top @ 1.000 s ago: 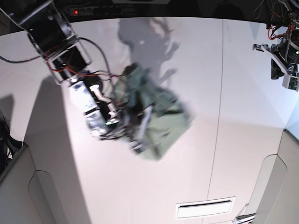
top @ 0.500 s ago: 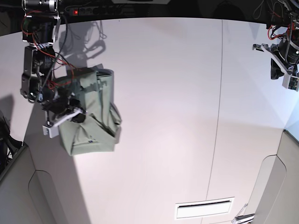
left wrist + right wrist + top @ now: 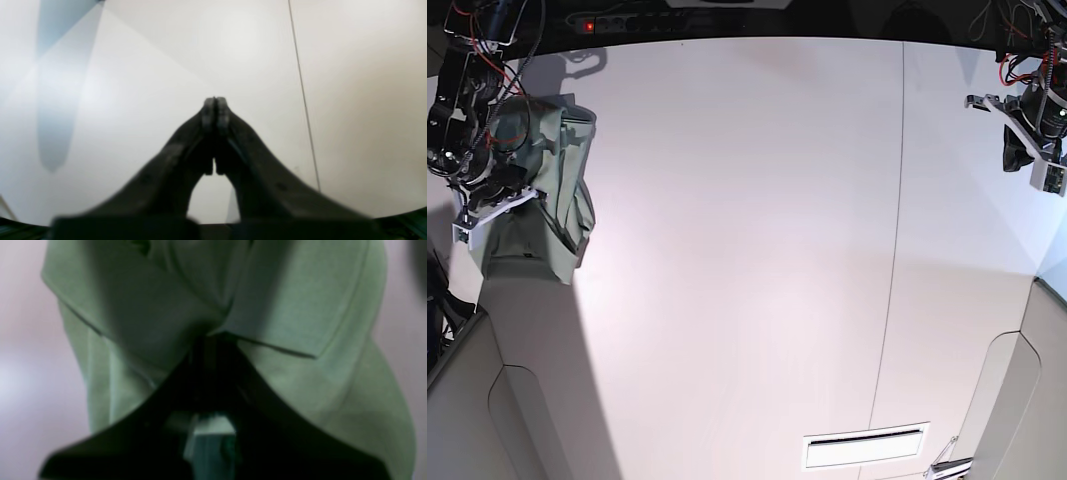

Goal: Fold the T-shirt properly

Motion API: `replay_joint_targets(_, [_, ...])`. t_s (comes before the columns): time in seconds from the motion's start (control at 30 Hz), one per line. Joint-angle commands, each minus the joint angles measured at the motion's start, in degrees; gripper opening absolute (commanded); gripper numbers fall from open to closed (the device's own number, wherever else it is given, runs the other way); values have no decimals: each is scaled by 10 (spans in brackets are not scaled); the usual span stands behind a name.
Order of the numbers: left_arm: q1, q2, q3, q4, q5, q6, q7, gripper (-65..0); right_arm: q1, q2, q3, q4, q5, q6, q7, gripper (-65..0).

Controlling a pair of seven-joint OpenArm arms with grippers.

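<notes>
The T-shirt [image 3: 562, 190] is a folded pale green bundle at the far left of the white table [image 3: 777, 250], wholly inside the table's left edge. My right gripper [image 3: 512, 190] is shut on it. In the right wrist view the black fingers pinch green cloth [image 3: 283, 306] at their tips [image 3: 213, 338], and folds and a hem spread beyond them. My left gripper [image 3: 1019, 150] hangs at the far right, away from the shirt. In the left wrist view it [image 3: 216, 101] is shut and empty above the bare table [image 3: 350, 100].
A thin seam [image 3: 892, 250] runs front to back across the table right of the middle. A white slot [image 3: 865, 447] lies near the front edge. A power strip [image 3: 657, 22] sits along the back. Grey panels [image 3: 467, 400] flank the front corners.
My right arm has carried the shirt bundle from the table's middle left to the far left and towards the back. The left arm has not moved.
</notes>
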Motion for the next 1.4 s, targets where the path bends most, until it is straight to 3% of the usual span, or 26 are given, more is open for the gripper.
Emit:
replay_joint_targets(0.0, [0,-8,-3,11,-1,2,-11,-650,2,5,2,18,-21,-13,-34,-650])
replay_joint_targets(0.27, [-13,-8,-4,11,-1,2,-22,-650,80,4,2,224,-30,-12,-34,-650])
replay_joint_targets(0.43, [-14,-8,-4,13,-1,2,2,-650,70,5,2,332,-43,18,-41,-650])
replay_joint_targets(0.57, [15,-8,-6,13,-1,2,34,-650,-19,5,2,392,-42,34,-70,-650])
replay_joint_targets(0.77, [120,-7,-29,13,-1,0,64,-650,-199,7,3,471,-42,92,-113,-650])
replay_joint_targets(0.97, [238,-8,-35,13,-8,0,119,-650,-364,69,3,477,-42,127,-165,-650])
replay_joint_targets(1.1, [325,-8,-35,12,-51,0,164,-650,-479,101,3,477,-39,140,-192,-650])
replay_joint_targets(1.2, [390,-9,-35,10,-101,-3,190,-650,-565,113,3,476,-2,172,-205,-650])
replay_joint_targets(1.37, [447,-50,-2,-14,-187,-63,204,-650,-669,118,3,468,123,254,-239,-650])
